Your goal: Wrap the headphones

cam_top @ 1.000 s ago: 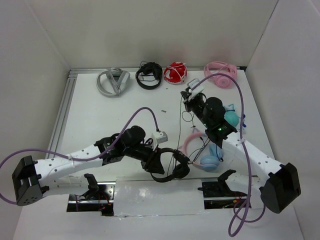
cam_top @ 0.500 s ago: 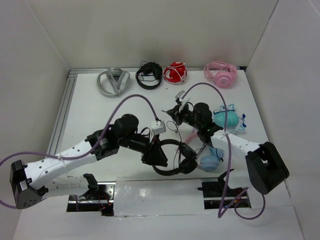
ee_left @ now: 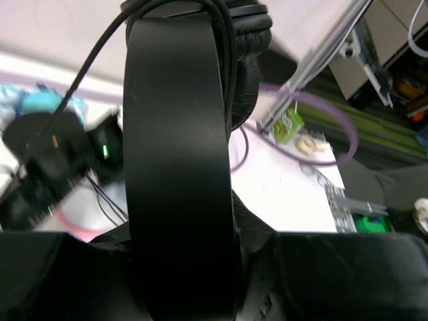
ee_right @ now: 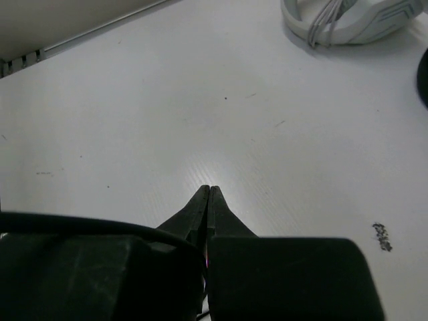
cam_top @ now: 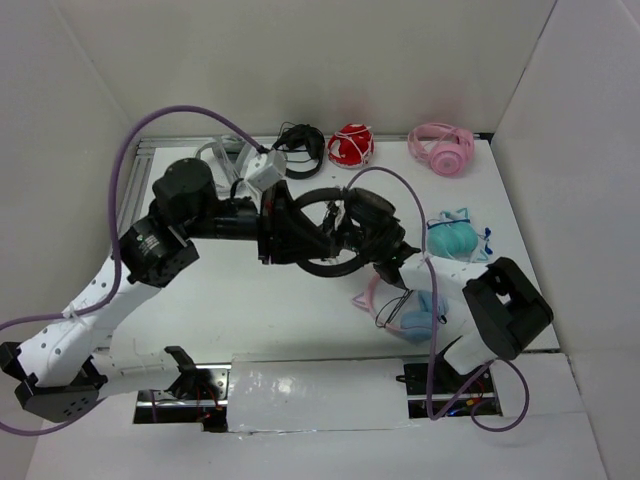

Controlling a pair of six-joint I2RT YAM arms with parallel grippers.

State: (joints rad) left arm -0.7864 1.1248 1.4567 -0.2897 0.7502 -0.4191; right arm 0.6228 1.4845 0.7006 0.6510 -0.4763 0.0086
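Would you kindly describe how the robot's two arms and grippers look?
The left arm and right arm both have white links with bulky black joints and bases. A purple cable loops loosely along each. A white box sits at the left wrist. The right gripper is black and slim, tapering to a fine point.

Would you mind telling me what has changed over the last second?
The left gripper, gripping the headphones, carried them up and away from the near edge. The right gripper, shut, swung left beside them. The headsets along the far edge stayed put.
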